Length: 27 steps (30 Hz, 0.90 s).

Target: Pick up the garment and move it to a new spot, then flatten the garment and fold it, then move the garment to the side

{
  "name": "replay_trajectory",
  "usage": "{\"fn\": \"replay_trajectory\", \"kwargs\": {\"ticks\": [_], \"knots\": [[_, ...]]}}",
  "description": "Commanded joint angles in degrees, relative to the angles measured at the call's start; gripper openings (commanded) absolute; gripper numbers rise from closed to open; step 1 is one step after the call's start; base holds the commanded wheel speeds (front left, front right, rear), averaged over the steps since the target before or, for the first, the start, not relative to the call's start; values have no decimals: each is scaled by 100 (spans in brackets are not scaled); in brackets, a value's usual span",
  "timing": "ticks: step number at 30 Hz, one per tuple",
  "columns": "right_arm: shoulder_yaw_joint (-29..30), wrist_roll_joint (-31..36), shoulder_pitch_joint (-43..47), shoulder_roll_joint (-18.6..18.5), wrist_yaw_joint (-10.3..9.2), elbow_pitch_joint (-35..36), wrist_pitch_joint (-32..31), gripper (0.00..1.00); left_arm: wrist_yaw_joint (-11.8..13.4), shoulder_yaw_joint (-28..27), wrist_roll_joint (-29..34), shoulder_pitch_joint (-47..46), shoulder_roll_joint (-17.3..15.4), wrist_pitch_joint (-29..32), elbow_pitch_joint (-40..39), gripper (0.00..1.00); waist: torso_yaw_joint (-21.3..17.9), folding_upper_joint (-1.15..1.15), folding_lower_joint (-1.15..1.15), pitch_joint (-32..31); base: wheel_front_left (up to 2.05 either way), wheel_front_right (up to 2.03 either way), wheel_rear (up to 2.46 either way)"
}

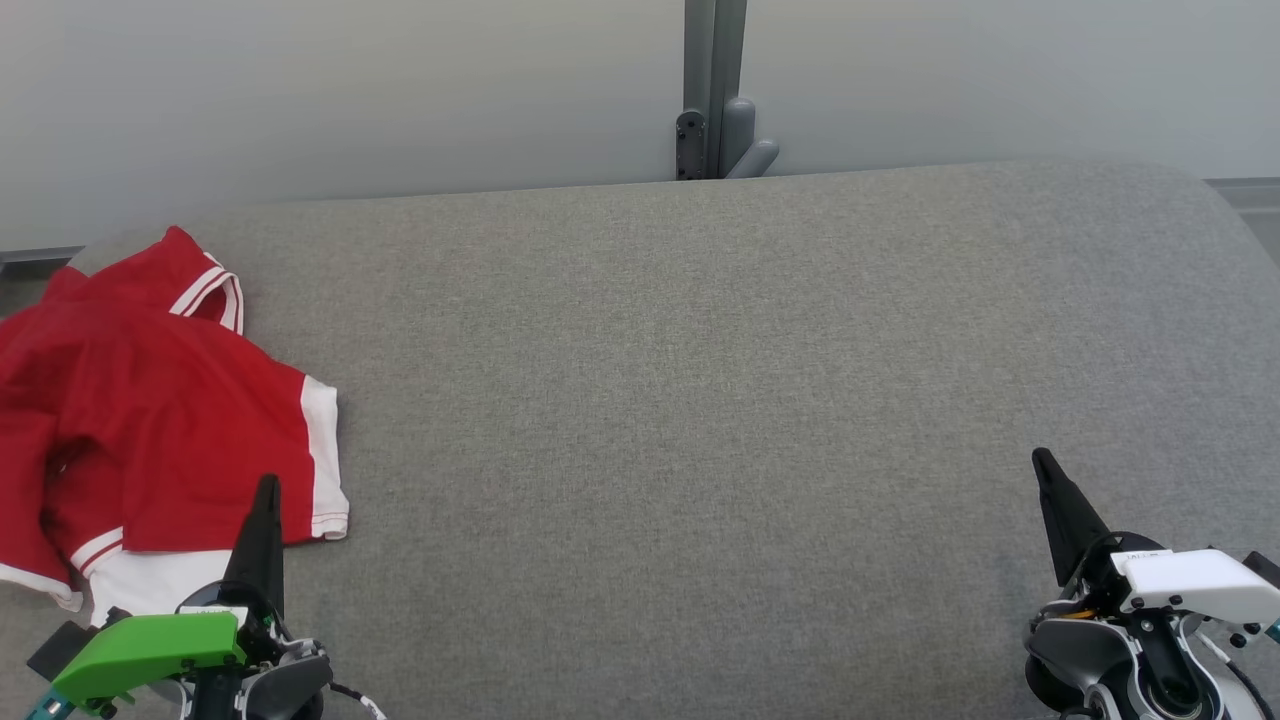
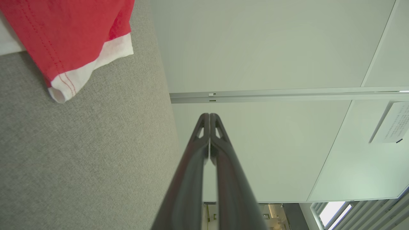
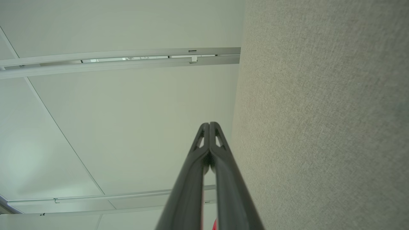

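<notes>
A red garment (image 1: 150, 420) with white trim lies crumpled at the left end of the grey padded surface (image 1: 700, 400). My left gripper (image 1: 267, 487) is shut and empty at the lower left, its tip just over the garment's near white-edged hem. In the left wrist view the shut left gripper (image 2: 209, 115) points away from the garment (image 2: 64, 35), whose corner hangs at the upper left. My right gripper (image 1: 1040, 458) is shut and empty at the lower right, far from the garment. The right wrist view has the right gripper (image 3: 209, 124) closed beside the grey fabric.
A pale wall (image 1: 350, 90) runs behind the surface, with a grey post and bracket (image 1: 715, 100) at its middle. The surface's rounded far-right corner (image 1: 1200, 200) drops off toward the floor.
</notes>
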<state>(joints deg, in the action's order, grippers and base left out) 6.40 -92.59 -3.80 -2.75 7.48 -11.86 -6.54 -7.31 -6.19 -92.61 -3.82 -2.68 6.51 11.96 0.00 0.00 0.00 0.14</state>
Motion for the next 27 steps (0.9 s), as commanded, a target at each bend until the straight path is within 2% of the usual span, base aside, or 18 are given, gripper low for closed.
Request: {"fn": "replay_trajectory", "kwargs": {"ticks": [1,27], "knots": [[5,-16,-38,-27,2,20,-14,0,-36,-9,-11,-68,-41,9,-14,0,0,0,0,0,0,0,0],[5,-16,-38,-27,2,21,-14,0,-36,-9,-11,-68,-41,8,-14,0,0,0,0,0,0,0,0]]}}
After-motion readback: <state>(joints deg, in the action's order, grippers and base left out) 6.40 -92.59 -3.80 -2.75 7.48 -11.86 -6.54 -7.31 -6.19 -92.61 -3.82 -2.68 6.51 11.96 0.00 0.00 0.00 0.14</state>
